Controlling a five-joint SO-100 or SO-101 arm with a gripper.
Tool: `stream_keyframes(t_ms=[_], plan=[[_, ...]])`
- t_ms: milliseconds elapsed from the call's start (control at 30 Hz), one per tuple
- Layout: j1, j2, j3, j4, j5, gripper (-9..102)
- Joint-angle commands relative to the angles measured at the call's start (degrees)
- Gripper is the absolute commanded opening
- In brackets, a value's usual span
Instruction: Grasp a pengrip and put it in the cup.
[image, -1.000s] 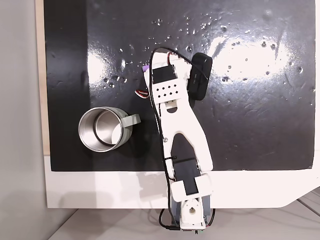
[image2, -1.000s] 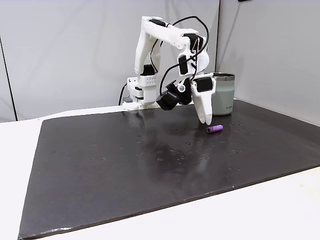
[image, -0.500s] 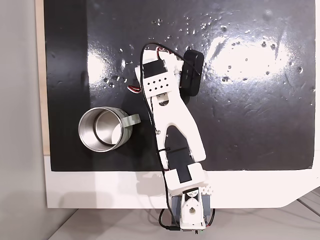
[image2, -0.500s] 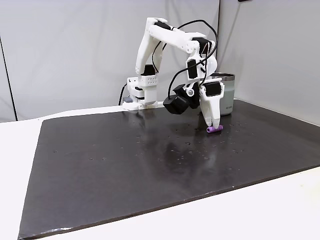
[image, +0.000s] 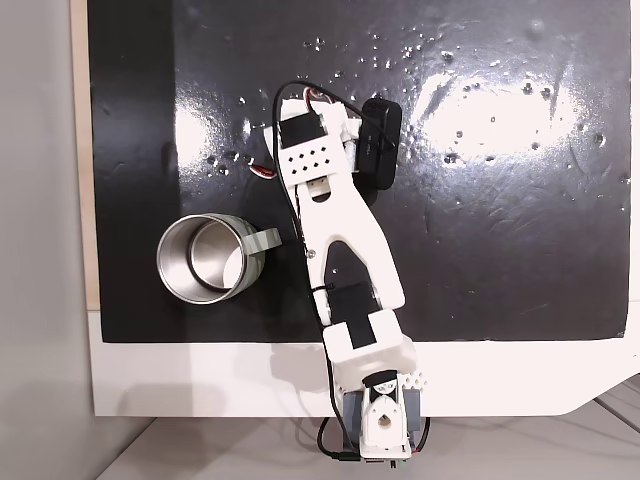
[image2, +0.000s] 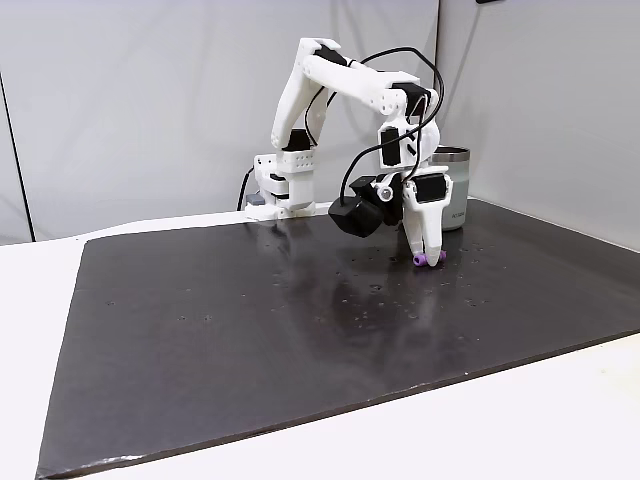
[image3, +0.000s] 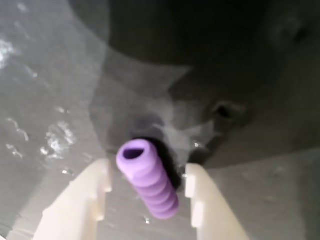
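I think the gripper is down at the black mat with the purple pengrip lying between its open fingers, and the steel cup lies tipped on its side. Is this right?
Not quite: the cup stands upright, its open mouth facing up in the top-down fixed view. The rest holds: the gripper is open around the pengrip on the mat.

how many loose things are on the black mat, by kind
purple pengrip: 1, lying on the mat between the gripper's open fingertips
steel cup: 1, upright
total: 2
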Motion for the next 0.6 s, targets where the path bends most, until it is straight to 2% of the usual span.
stream_keyframes(t_ms=[0, 67, 200, 367, 567], plan=[[-0.9, 0.1, -2.5, 0.9, -1.0, 18], [-1.1, -0.1, -2.4, 0.9, -1.4, 14], [-1.3, -0.1, -2.3, 1.0, -2.0, 0], [-0.8, 1.3, -2.1, 1.3, -1.3, 0], [-0.6, 11.9, 1.4, 1.3, -3.0, 0]])
